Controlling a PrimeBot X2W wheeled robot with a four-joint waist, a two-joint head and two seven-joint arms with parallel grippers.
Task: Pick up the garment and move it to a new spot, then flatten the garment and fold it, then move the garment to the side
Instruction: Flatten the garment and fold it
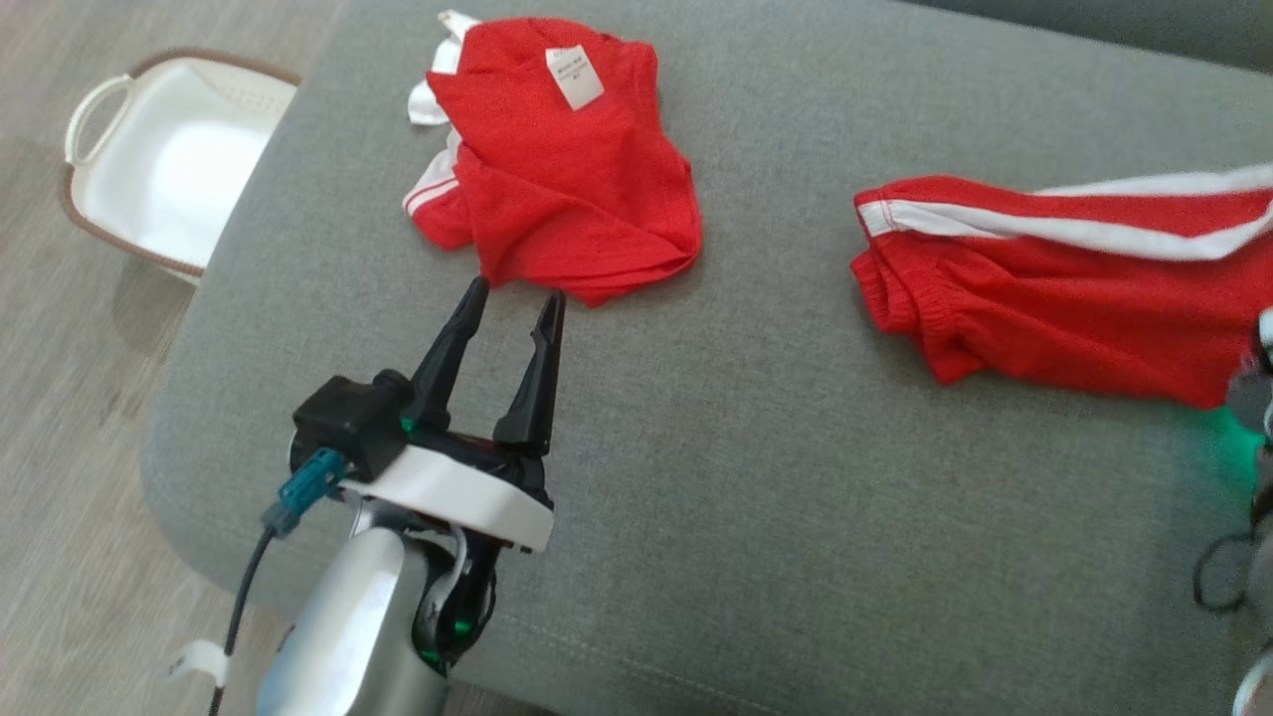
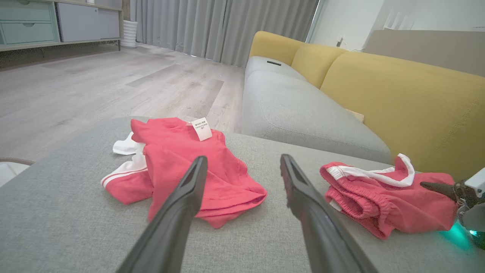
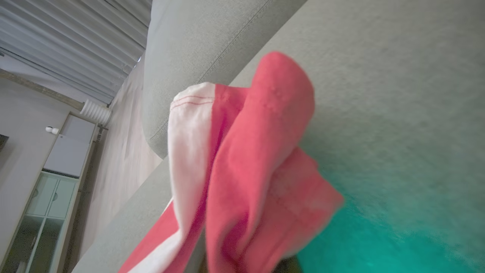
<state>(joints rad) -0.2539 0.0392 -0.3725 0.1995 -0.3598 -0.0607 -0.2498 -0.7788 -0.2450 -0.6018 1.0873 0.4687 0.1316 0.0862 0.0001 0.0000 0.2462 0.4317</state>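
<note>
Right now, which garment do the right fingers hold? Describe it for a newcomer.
Two red garments lie on the grey cushion. It is the shorts at its right end. Only they carry a long white stripe; the other garment bears a label.

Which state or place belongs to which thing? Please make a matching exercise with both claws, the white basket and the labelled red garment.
1. left claw
2. right claw
3. white basket
4. labelled red garment

A. on the floor beside the grey cushion
B. shut on the striped red shorts
C. open, holding nothing
D. crumpled on the grey cushion

Pairs: 1-C, 2-B, 3-A, 4-D
</note>
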